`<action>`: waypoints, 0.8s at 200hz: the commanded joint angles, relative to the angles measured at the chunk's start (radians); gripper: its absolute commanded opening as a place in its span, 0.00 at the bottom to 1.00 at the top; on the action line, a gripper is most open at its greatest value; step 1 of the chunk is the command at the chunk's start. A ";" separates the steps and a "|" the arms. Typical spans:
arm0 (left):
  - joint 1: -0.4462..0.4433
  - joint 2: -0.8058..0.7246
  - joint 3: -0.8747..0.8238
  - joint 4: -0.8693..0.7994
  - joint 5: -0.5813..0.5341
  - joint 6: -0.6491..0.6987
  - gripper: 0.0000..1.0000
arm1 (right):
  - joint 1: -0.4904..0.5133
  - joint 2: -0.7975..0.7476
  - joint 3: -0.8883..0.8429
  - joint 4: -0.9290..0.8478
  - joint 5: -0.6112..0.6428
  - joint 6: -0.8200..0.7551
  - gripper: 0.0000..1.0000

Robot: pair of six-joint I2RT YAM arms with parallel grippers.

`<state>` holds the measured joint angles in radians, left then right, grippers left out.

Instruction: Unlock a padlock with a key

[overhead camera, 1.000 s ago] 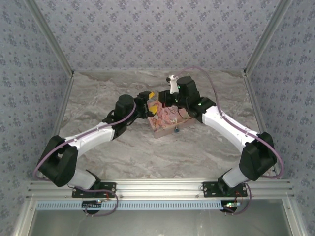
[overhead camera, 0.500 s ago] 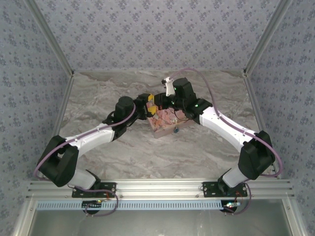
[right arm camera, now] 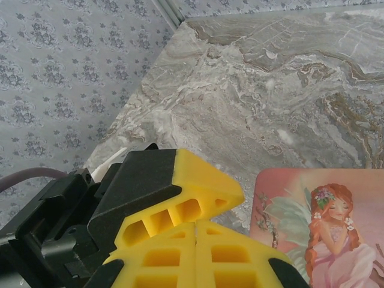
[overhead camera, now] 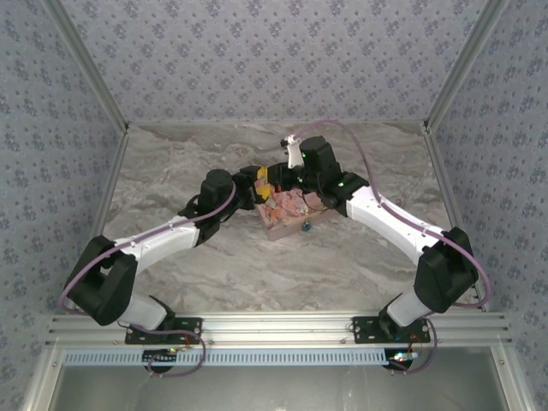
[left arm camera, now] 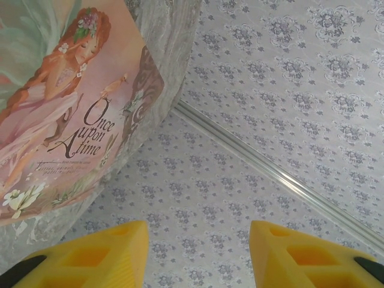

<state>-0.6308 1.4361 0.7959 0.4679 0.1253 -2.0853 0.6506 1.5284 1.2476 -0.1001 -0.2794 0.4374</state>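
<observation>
Left gripper (left arm camera: 198,243): fingers apart, nothing between them; pink box (left arm camera: 66,120) sits upper left in its wrist view. Right gripper (right arm camera: 195,240): fingers pressed together, nothing visible in them. Padlock (overhead camera: 305,227) is mid-frame in the overhead view, at the box's lower edge, with neither gripper on it.

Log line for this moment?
left end effector open, near pink box | right end effector shut | padlock at box's near side, not gripped
</observation>
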 commanded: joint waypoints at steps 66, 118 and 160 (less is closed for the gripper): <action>-0.006 -0.013 0.001 0.029 -0.021 -0.232 0.47 | 0.019 0.041 0.003 0.008 -0.031 0.029 0.00; -0.006 -0.017 -0.006 0.030 -0.032 -0.238 0.41 | 0.020 0.027 -0.011 -0.001 -0.005 0.030 0.00; -0.007 -0.015 -0.010 0.029 -0.036 -0.239 0.35 | 0.021 0.011 -0.026 -0.008 0.022 0.031 0.00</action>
<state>-0.6308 1.4361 0.7864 0.4728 0.1070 -2.0857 0.6628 1.5661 1.2373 -0.1009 -0.2844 0.4561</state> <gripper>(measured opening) 0.363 0.054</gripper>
